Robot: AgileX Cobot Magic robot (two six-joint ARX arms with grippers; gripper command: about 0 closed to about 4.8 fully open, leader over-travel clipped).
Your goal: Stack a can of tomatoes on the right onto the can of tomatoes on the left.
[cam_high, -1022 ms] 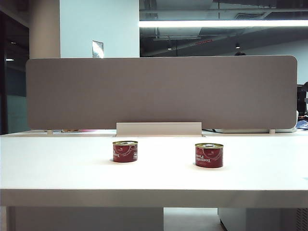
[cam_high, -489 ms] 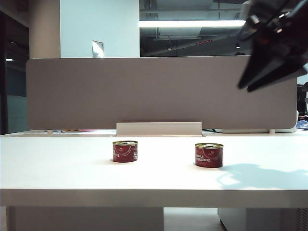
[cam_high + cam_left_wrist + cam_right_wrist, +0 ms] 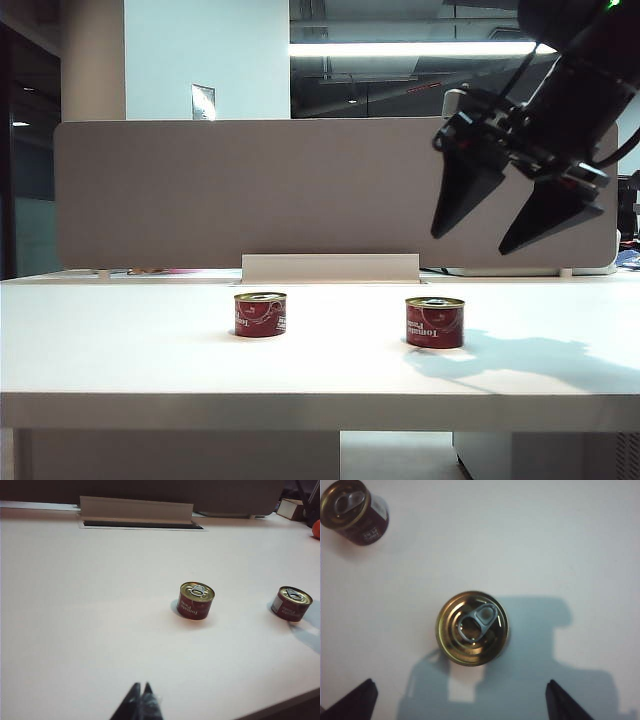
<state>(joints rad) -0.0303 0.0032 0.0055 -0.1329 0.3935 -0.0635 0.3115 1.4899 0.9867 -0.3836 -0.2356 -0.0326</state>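
Showing only its pressed-together tips at the frame edge, the left claw (image 3: 141,700) touches nothing. The right claw (image 3: 493,226) hangs spread wide and empty above the right can (image 3: 434,322) on the white surface (image 3: 120,350), lower and more open than half a second ago. Well apart stands the left can (image 3: 260,314).

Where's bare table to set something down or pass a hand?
Bare: the strip between the left can and right can, everything left of the left can, and the front edge of the table. Crowded: above the right can, where the open right gripper hangs. The shut left gripper sits low, near the front.
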